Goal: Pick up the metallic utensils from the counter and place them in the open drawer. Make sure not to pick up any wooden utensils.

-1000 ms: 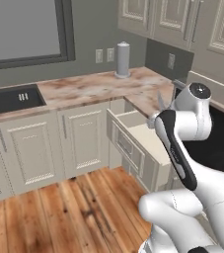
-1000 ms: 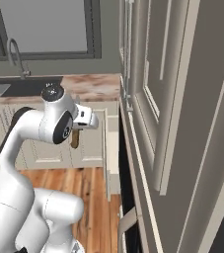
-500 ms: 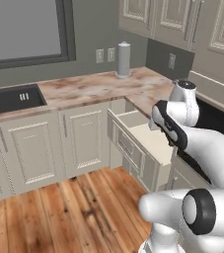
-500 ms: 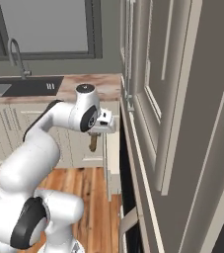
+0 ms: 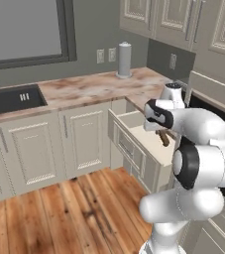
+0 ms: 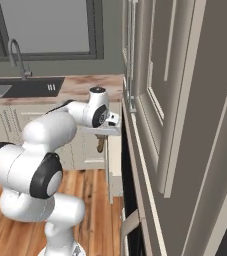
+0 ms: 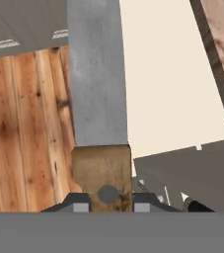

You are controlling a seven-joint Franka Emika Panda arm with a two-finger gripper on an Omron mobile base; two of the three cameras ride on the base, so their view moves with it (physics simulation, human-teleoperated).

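My gripper (image 7: 108, 203) is shut on the dark brown handle of the knife (image 7: 96, 79), whose grey blade points away from the hand. The blade hangs over the edge of the open cream drawer (image 7: 172, 84), with wood floor to one side. In the left base view the gripper (image 5: 158, 131) holds the knife (image 5: 162, 139) above the drawer (image 5: 127, 147), beside the marbled counter (image 5: 89, 88). The right base view has the gripper (image 6: 103, 135) with the knife (image 6: 100, 145) hanging under it. The all-silver utensil and the wooden utensil are out of view.
A grey cylinder (image 5: 124, 59) stands at the back of the counter near the wall. A dark sink (image 5: 11, 98) is set in the counter's left end. Cream cabinet doors (image 5: 82, 139) run below, tall cabinets (image 6: 185, 100) crowd the right side, and wood floor (image 5: 69, 208) lies in front.
The arm has swung and folded lower, and the hand with the knife has shifted over the open drawer. The gripper stays shut on the knife.
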